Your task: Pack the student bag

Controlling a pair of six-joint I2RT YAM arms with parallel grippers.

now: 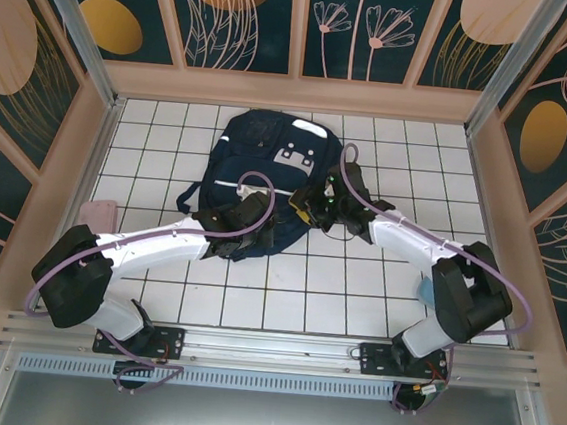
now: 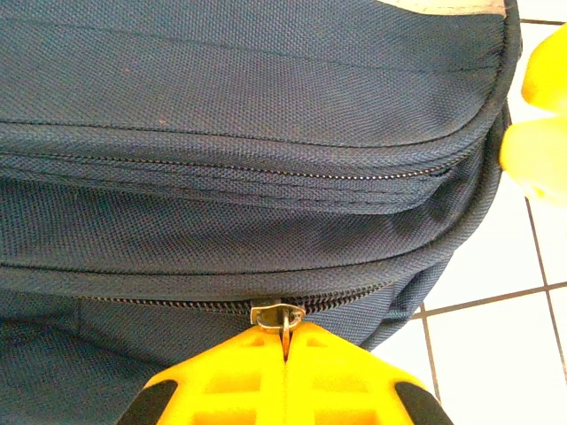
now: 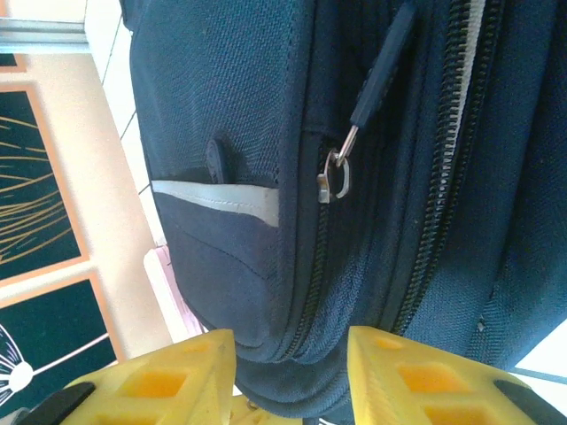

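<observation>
White arms (image 1: 160, 246), black joints (image 1: 71, 278), purple cables (image 1: 256, 182), yellow claw fingers (image 2: 221, 381).

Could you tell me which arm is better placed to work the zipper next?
Left: the left gripper is shut on a zipper pull of the bag; the right gripper stands open astride the bag's edge.

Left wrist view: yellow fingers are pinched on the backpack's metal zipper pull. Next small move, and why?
Probably close the right gripper on the edge of the large navy-blue fabric backpack first. Its jaws stand open astride that edge, while the left gripper is shut on the small silver metal zipper pull; unbraced, the bag would likely slide when pulled.
</observation>
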